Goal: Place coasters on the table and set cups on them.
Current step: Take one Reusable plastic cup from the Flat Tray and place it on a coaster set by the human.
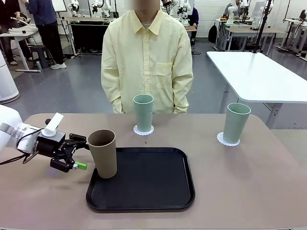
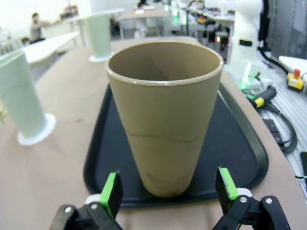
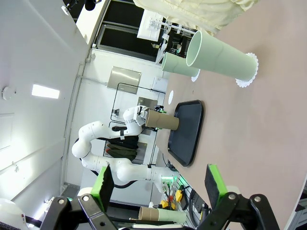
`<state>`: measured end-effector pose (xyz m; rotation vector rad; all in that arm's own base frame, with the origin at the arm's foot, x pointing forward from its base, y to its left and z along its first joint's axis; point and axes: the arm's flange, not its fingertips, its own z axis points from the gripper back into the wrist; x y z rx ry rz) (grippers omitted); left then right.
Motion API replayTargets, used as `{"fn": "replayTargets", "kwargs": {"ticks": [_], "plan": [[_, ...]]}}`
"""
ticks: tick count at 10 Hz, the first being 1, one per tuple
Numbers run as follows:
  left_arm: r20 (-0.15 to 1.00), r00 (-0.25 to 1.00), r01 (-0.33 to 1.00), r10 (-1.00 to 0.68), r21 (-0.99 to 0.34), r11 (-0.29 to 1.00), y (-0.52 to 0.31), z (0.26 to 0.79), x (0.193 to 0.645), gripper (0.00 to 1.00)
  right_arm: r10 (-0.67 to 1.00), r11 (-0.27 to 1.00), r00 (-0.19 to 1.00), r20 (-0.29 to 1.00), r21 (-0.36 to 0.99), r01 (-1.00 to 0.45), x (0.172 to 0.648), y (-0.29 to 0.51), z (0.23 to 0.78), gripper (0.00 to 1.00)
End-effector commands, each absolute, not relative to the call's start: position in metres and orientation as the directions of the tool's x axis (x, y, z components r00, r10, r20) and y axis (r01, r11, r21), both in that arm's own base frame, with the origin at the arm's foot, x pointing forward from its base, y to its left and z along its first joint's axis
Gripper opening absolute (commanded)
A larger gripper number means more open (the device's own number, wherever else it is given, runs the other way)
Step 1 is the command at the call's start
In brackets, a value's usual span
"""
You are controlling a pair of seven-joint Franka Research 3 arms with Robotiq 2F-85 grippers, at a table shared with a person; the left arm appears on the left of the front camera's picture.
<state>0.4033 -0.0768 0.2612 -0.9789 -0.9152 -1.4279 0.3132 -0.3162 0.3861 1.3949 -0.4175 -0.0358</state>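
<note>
The tan-brown cup (image 1: pixel 101 153) stands upright on the left end of the black tray (image 1: pixel 153 191). My left gripper (image 1: pixel 80 153) is open beside it. In the left wrist view its green pads (image 2: pixel 111 191) flank the base of the tan cup (image 2: pixel 165 120) with gaps on both sides. One mint cup (image 1: pixel 143 112) stands on a white lacy coaster (image 1: pixel 143 130) at the far middle of the table. The other mint cup (image 1: pixel 235 122) stands on a coaster (image 1: pixel 228 140) at the right. My right gripper (image 3: pixel 158 187) is open and holds nothing. A small white disc (image 3: pixel 171 97) lies on the table's far left part.
A person in a yellow shirt (image 1: pixel 146 57) stands at the far edge of the beige table (image 1: pixel 268 191) with hands down. The tray's right half holds nothing. A white table (image 1: pixel 259 76) stands behind on the right.
</note>
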Motion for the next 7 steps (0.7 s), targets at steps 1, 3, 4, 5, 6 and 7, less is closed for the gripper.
{"fn": "replayTargets", "kwargs": {"ticks": [1, 3, 4, 5, 6, 7], "plan": [[0.933, -0.014, 0.997, -0.359, -0.012, -0.071, -0.089, 0.262, 0.411, 1.0, -0.271, 0.189, 0.927, 0.259, 0.959, -0.212, 0.313, -0.316, 0.385, 1.0], [0.934, -0.02, 0.997, -0.356, -0.009, -0.08, -0.094, 0.264, 0.412, 1.0, -0.271, 0.189, 0.927, 0.259, 0.959, -0.212, 0.313, -0.316, 0.385, 1.0], [0.935, -0.021, 0.996, -0.353, -0.009, -0.084, -0.095, 0.264, 0.412, 1.0, -0.271, 0.189, 0.927, 0.259, 0.959, -0.212, 0.313, -0.316, 0.385, 1.0], [0.936, -0.024, 0.996, -0.35, -0.007, -0.088, -0.098, 0.264, 0.413, 1.0, -0.271, 0.189, 0.927, 0.259, 0.959, -0.212, 0.313, -0.316, 0.385, 1.0], [0.938, -0.028, 0.996, -0.345, -0.004, -0.093, -0.1, 0.264, 0.413, 1.0, -0.271, 0.189, 0.927, 0.259, 0.959, -0.212, 0.313, -0.316, 0.385, 1.0], [0.939, -0.031, 0.995, -0.342, -0.003, -0.099, -0.103, 0.264, 0.413, 1.0, -0.271, 0.189, 0.927, 0.259, 0.959, -0.212, 0.313, -0.316, 0.385, 1.0]]}}
